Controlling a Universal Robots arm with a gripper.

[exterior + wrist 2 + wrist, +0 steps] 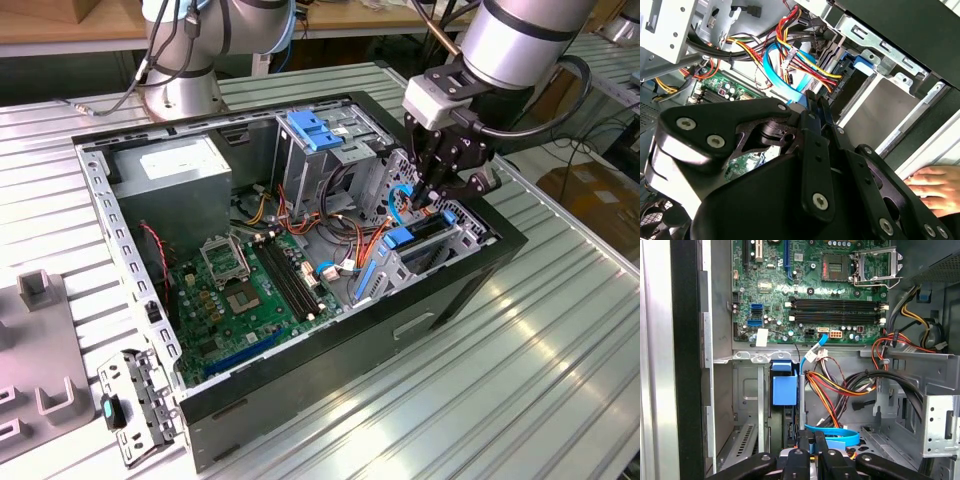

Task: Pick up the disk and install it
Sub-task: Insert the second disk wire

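Open PC case, arm working at the drive bay.

Exterior view, left to right: grey power supply, motherboard, blue latch, then the hand low over the bay. Its fingers are pinched together on the blue cable at the disk. A person's fingers rest on the table.

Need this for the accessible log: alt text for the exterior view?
The arm's black gripper reaches down into the drive bay at the exterior view's right of an open computer case, at the blue-framed disk. The motherboard lies exposed; the case sits on a ribbed metal table.
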